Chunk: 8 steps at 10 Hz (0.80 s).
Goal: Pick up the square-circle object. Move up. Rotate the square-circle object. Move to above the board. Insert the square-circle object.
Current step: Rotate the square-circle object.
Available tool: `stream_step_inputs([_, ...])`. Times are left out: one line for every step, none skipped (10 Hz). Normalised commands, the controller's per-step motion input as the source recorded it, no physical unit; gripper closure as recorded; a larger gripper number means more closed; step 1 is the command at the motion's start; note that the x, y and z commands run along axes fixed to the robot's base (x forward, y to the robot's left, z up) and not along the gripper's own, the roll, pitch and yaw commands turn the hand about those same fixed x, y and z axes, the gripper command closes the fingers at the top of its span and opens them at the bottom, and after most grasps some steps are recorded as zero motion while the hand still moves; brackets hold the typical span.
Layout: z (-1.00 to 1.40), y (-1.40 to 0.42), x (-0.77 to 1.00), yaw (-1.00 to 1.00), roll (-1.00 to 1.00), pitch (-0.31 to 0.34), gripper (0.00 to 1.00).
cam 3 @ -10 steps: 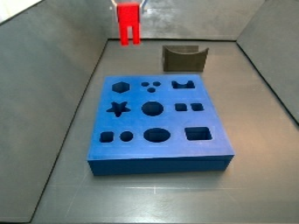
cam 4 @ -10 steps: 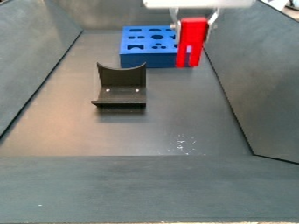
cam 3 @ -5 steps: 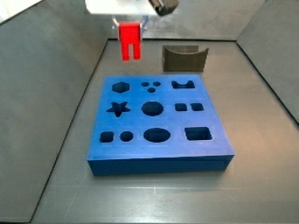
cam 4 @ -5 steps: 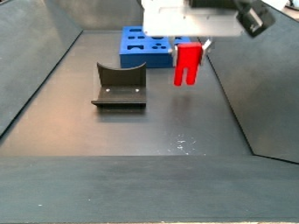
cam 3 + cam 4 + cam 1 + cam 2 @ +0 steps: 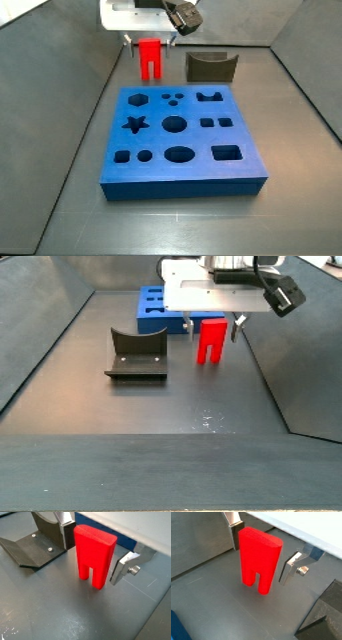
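Note:
My gripper [image 5: 150,42] is open around the square-circle object [image 5: 150,60], a bright red peg with a lengthwise groove. It stands upright on the dark floor, behind the far left corner of the board [image 5: 201,138], a flat blue block with shaped holes. In a side view the peg [image 5: 211,342] stands just right of the board [image 5: 154,324]. In both wrist views the silver fingers [image 5: 121,568] [image 5: 289,567] flank the peg [image 5: 93,557] [image 5: 259,559]. Its grooved end points down.
The dark grey U-shaped holder [image 5: 210,67] stands right of the peg, behind the board. It also shows in a side view [image 5: 136,354] and in both wrist views [image 5: 33,543] [image 5: 328,612]. Grey sloped walls [image 5: 80,60] enclose the floor.
The gripper has come down into view and let go of the red peg. The peg is lower and now on the floor. The board and holder have not moved.

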Motion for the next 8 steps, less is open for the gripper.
stream_step_inputs([1.0, 0.0, -0.01, -0.02, -0.16, 0.007, 0.0])
stream_step_inputs([1.0, 0.0, -0.03, -0.02, -0.15, 0.03, 0.0])
stream_step_inputs([0.97, 0.01, -0.02, -0.02, -0.14, 0.042, 0.0])
stream_step_inputs([0.75, 0.01, -0.01, -0.03, -0.13, 0.047, 0.0])
stream_step_inputs([0.57, 0.02, -0.01, -0.04, -0.12, 0.049, 0.0])
stream_step_inputs([0.39, 0.02, -0.01, -0.04, -0.12, 0.051, 0.0])
stream_step_inputs([0.21, 0.02, -0.01, -0.05, -0.11, 0.06, 0.0])
stream_step_inputs([0.0, 0.0, 0.0, 1.0, -0.01, 0.005, 0.0])
